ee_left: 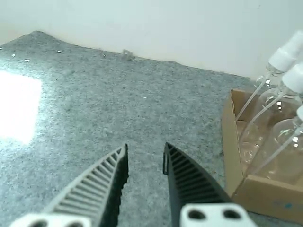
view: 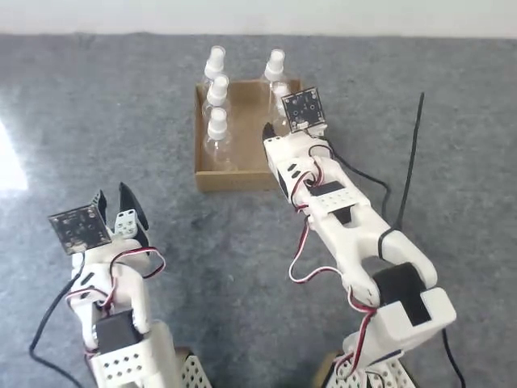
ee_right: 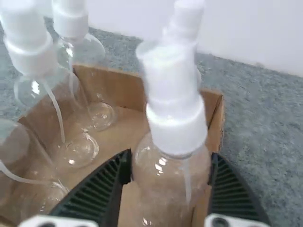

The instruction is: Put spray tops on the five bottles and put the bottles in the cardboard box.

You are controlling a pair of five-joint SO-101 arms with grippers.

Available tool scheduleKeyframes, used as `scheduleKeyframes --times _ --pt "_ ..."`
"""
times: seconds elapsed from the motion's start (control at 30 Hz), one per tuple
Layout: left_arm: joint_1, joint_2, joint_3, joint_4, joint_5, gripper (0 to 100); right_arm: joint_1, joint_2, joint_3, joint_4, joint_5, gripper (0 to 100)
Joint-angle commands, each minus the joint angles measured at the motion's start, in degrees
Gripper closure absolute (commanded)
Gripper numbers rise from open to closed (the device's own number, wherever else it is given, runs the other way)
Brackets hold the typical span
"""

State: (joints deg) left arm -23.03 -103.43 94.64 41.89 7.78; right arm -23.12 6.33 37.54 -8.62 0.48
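Your left claw [ee_left: 146, 152] is part open and holds nothing over the carpet [view: 97, 105], near left of the box [view: 199, 137]. Four clear bottles [view: 218, 129] with white spray tops stand in the box. Your right claw [ee_right: 168, 165] is open around the fifth bottle [ee_right: 173, 123] upright at the box's right side.

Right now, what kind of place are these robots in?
Probably a robot practice table: a left arm and a right arm sit on a grey mat by a white wall, with a cardboard box of spray bottles.
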Motion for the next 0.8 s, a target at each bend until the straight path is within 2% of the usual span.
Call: scheduleKeyframes --times 0.0,0.23,0.43,0.77 --pt "-0.44 -0.88 -0.22 -1.67 -0.62 88 -0.22 -0.92 -0.18 -0.22 -0.09 78.3" --pt "-0.44 -0.88 -0.22 -1.67 -0.62 88 -0.22 -1.1 -0.18 -0.22 -0.09 78.0" --pt "-0.44 -0.88 -0.22 -1.67 -0.62 88 -0.31 -1.19 -0.26 1.98 -0.09 72.5" --pt "-0.44 -0.88 -0.22 -1.67 -0.62 88 -1.8 -6.02 2.37 2.68 0.0 72.4"
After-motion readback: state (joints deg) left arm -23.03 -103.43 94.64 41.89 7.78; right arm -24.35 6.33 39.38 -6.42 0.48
